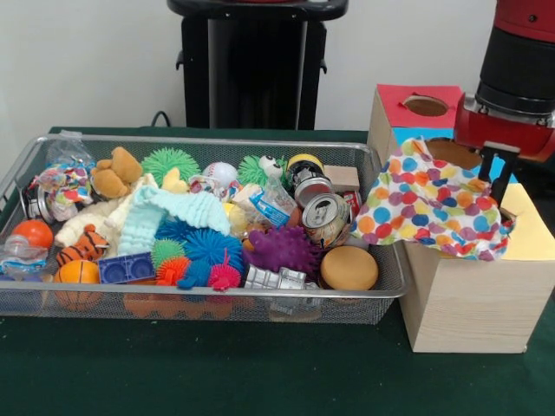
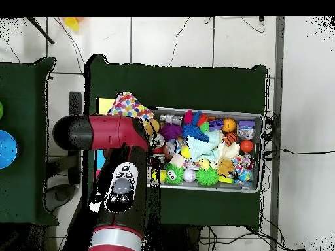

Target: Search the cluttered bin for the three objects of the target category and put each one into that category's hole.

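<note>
The gripper [image 1: 496, 178] stood over the box [image 1: 473, 299], its fingers seemingly pinched on the polka-dot cloth [image 1: 425, 208], which sagged over the box's edge toward the bin [image 1: 381, 290], so it risked snagging outside its hole or sliding off.

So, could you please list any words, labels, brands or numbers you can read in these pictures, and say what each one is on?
None can be read.
Crushed can: printing on its side, too blurred to read.
Blue and white packet: markings too small to read.
Clear wrapper at the bin's far end: coloured print, illegible.
Sorting box: no lettering visible.
</note>
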Action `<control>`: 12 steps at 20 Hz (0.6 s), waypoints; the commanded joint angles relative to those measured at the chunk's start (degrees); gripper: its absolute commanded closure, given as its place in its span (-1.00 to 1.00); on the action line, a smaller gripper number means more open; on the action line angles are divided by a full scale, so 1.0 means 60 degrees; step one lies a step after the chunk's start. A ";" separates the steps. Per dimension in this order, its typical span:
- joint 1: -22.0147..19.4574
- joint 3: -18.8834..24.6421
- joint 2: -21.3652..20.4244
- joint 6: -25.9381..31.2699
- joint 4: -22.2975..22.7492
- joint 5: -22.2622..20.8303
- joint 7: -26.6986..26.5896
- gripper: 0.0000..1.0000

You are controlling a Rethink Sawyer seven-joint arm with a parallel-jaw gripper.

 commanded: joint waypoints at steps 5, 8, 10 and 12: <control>-0.0169 0.1268 0.1244 -0.0851 0.0018 0.0306 0.1368 1.00; -0.0169 0.1282 0.1387 -0.0913 -0.0150 0.0325 0.1364 1.00; -0.0160 0.1241 0.1529 -0.0882 -0.0360 0.0326 0.1354 1.00; -0.0131 0.1165 0.1717 -0.0809 -0.0607 0.0348 0.1401 1.00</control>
